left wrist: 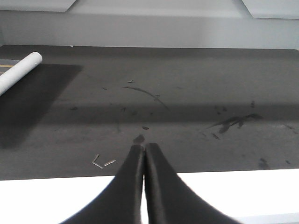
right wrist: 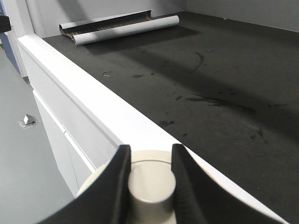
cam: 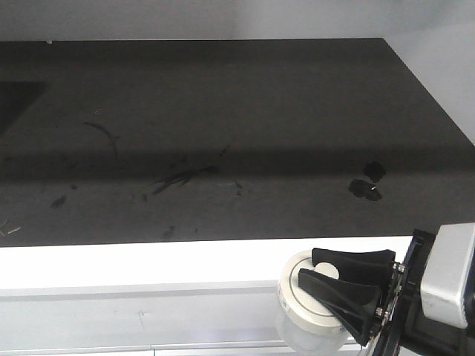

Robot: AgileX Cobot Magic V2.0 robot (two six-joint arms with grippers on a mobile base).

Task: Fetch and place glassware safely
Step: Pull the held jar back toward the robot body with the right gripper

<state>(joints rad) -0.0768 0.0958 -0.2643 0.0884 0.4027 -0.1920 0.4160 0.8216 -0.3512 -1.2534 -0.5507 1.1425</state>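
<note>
The left hand (left wrist: 142, 147) has its 2 black fingers pressed together, with nothing between them. It hangs over the white front edge (left wrist: 46, 196) of the worktop (left wrist: 187, 79), and its tips point across the dark surface. Far ahead of this hand and to its left lies a white paper roll (left wrist: 18, 70), at the back of the worktop. Just ahead of the fingertips, a little to the left, lie a few small metal bits (left wrist: 103, 162). Ahead and to the right there are dark smears (left wrist: 236, 122) on the surface.

The right hand (cam: 308, 267) is pinching the jar (cam: 297, 337) from the side. Its 2 fingers stand on both sides of the round knob (right wrist: 152, 182) in the middle of the cream-white lid (cam: 291, 300), and they touch the knob. Under the lid a part of the clear glass body shows. The jar is at the fingertips of this hand, in front of the white edge and before the pale cabinet front (right wrist: 60, 135), not over the dark surface. If the jar stands on something, I cannot tell, because its bottom is out of the frame.

Ahead of the right hand and a little to its right, 2 dark blots (cam: 367, 182) sit close together on the worktop. In the right wrist view the paper roll lies far ahead, partly unrolled.
</note>
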